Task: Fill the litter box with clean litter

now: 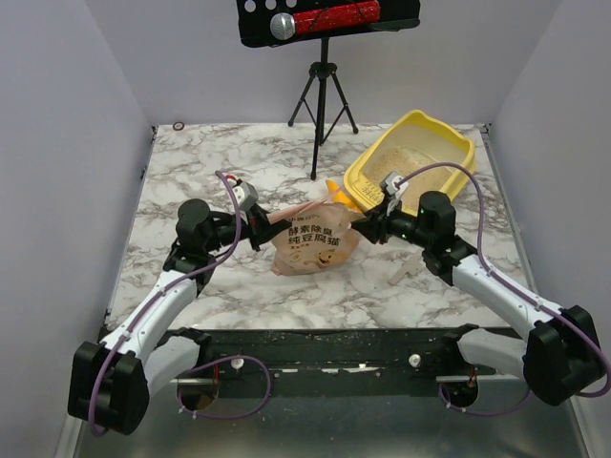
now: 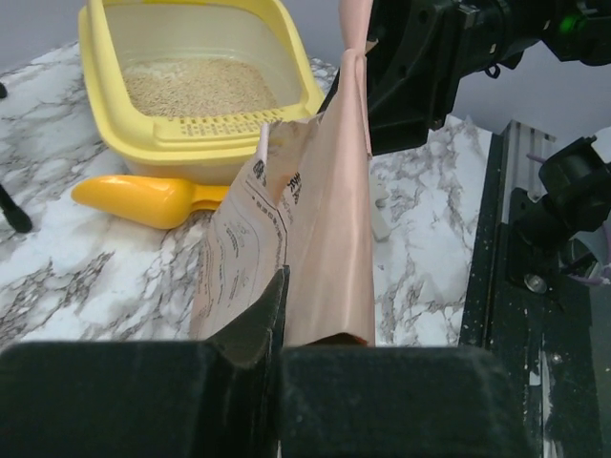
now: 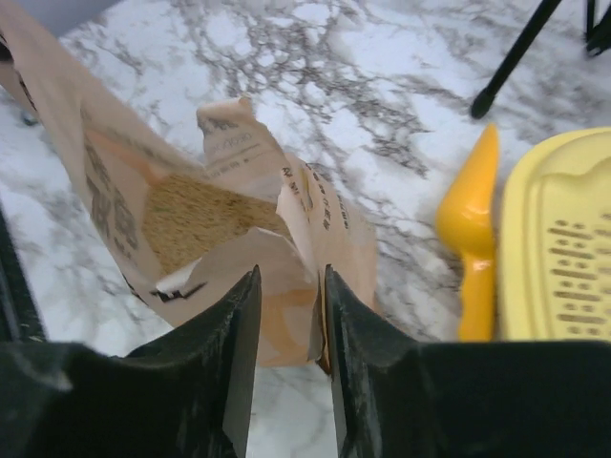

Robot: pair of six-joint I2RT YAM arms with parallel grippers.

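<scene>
The yellow litter box (image 1: 449, 135) stands at the back right with a thin layer of beige clean litter (image 1: 406, 153) in it; it also shows in the left wrist view (image 2: 191, 129). A tan printed paper bag (image 1: 313, 243) sits mid-table between both grippers. My left gripper (image 1: 265, 229) is shut on the bag's left edge (image 2: 315, 219). My right gripper (image 3: 291, 277) stands slightly open around the torn right edge of the bag (image 3: 105, 181), and the paper lies against one finger (image 3: 348, 315). More litter (image 3: 196, 219) shows inside the bag's torn mouth.
A yellow-orange scoop (image 1: 334, 191) lies on the marble between the bag and the litter box. A black tripod (image 1: 323, 95) stands at the back middle. Spilled grains dot the black rail (image 1: 325, 343) at the near edge.
</scene>
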